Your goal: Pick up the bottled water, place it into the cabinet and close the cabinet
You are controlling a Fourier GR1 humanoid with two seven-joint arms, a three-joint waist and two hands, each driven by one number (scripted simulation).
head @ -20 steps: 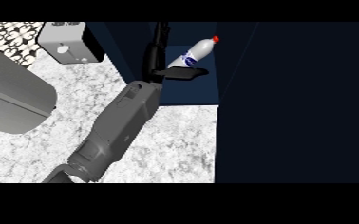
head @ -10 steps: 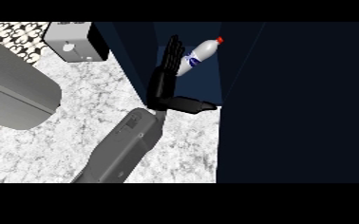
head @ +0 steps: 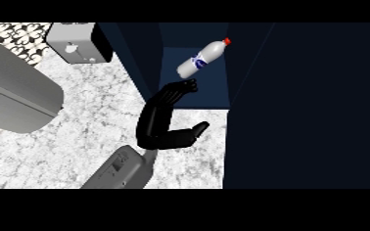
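Now, scene: a speckled grey-white stone counter top [head: 80, 112] seen from steeply above, with a dark navy cabinet [head: 296, 103] filling the right half of the view.
Bottle: the white plastic water bottle with a red cap and a blue label [head: 203, 58] lies tilted inside the cabinet's open compartment, cap end pointing up and to the right, base end down and to the left.
Bottle support: it lies on the blue floor of the compartment [head: 202, 90], between the cabinet's left wall and the dark panel on the right.
Hand in view: one black hand [head: 160, 122] on a grey forearm [head: 119, 169] comes up from the lower edge, left of centre; which arm it belongs to cannot be told from this view alone.
Fingers: stretched out and released, grasping nothing; the fingertips [head: 189, 84] point up toward the bottle's base.
Hand to bottle: the fingertips sit just beside the lower end of the bottle; whether they touch it cannot be told.
Thumb: spread out to the right, lying over the counter near the compartment's front edge.
Other hand: does not show anywhere in the view.
Cabinet door: a wide dark navy panel [head: 303, 127] stands at the right of the compartment, and the compartment is open.
Other things: a small grey box with a white knob [head: 76, 49] stands on the counter at upper left, a large grey rounded metal object [head: 25, 100] lies at the left edge, and a black-and-white patterned surface [head: 22, 36] shows in the top left corner.
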